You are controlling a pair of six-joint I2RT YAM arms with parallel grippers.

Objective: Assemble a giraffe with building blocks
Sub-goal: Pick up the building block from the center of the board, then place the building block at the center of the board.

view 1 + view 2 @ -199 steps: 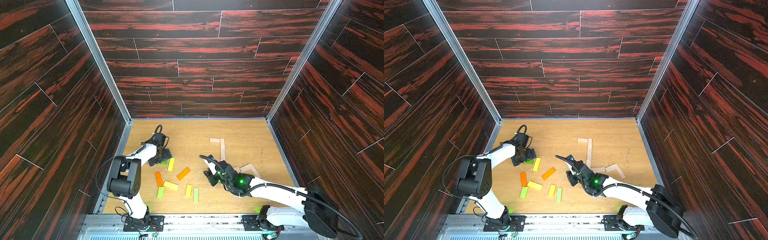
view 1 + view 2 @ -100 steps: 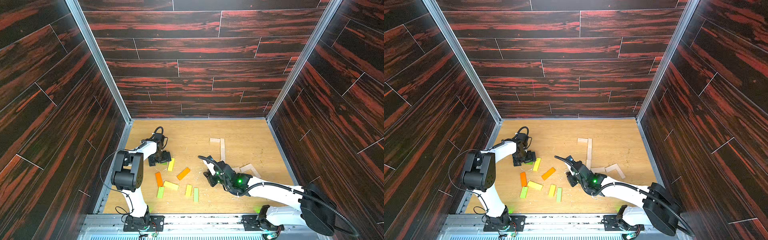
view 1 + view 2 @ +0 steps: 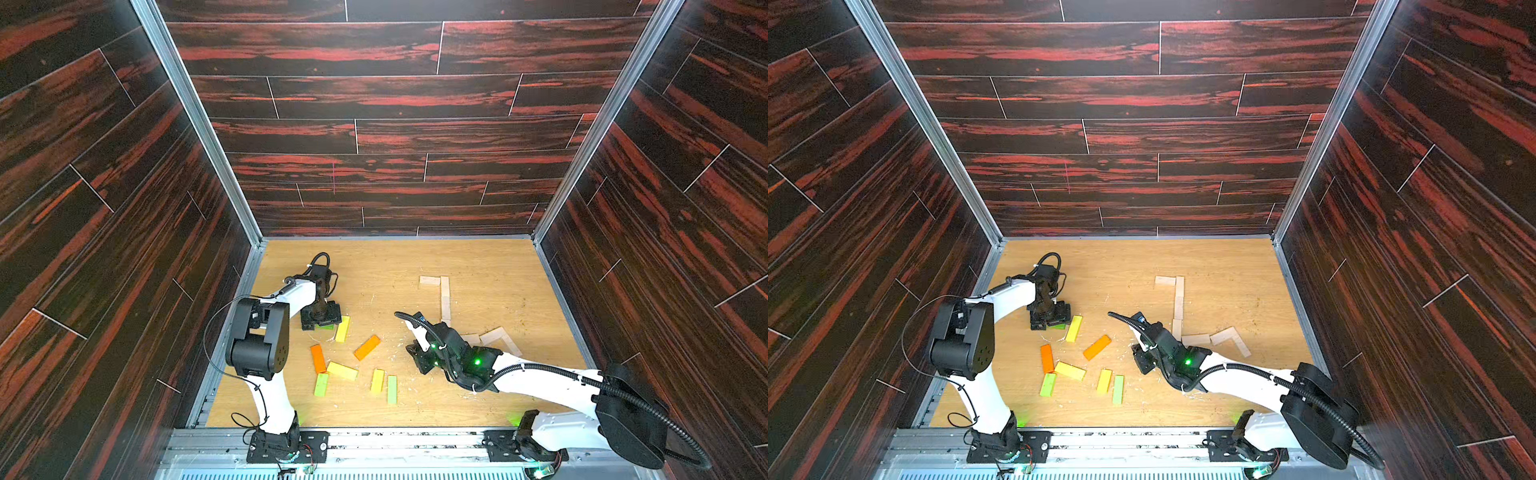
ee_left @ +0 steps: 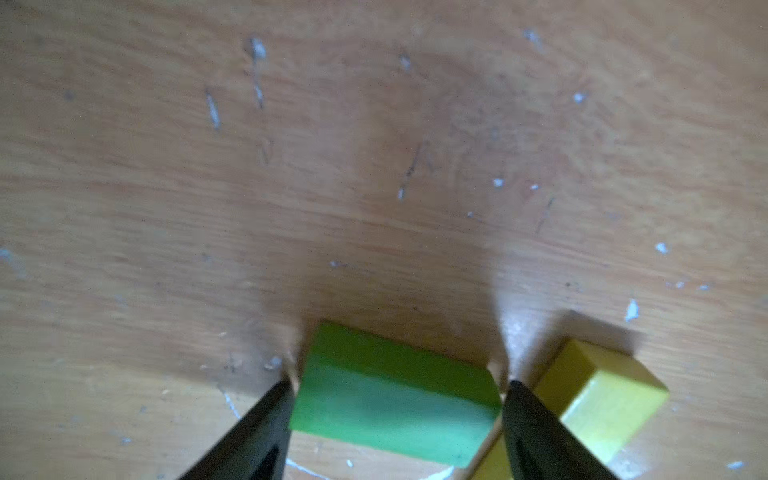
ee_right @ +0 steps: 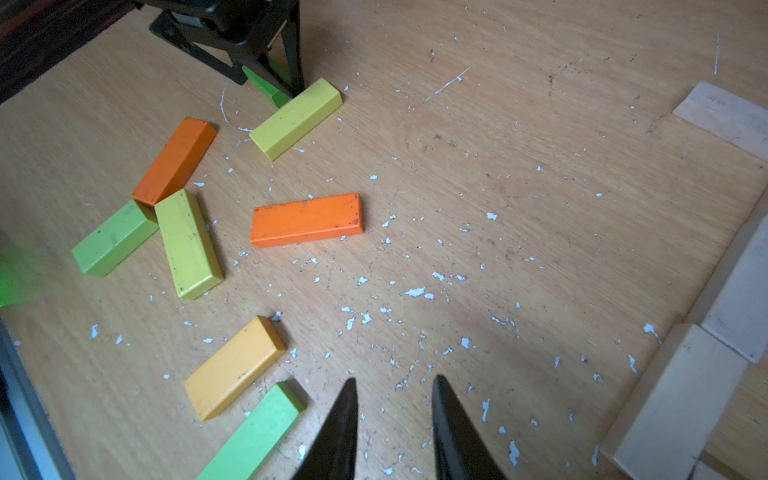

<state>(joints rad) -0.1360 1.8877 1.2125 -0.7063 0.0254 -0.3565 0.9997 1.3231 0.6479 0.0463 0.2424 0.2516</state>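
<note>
**Astride a green block, not yet clamped**

Left of centre in a top view: left gripper (image 3: 322, 318) low on the light wooden table (image 3: 374, 266), over a small green painted wooden block (image 3: 324, 327), little more than a sliver of green showing beneath. From the left wrist camera: black fingertips (image 4: 262, 436) flanking the flat-lying block's two ends, jaws parted, a thin line of table visible at each end. Just right of that gripper, close beside one fingertip: a yellow painted wooden block (image 3: 342, 328).

Right of centre: right gripper (image 3: 419, 357) low over bare, paint-flecked wood, tips nearly together, gripping nothing. Between the arms: loose coloured pieces, among them an orange painted wooden block (image 3: 367, 347). Toward the upper right of the table: pale plain wooden planks (image 3: 445, 297), flat, end to end.
</note>
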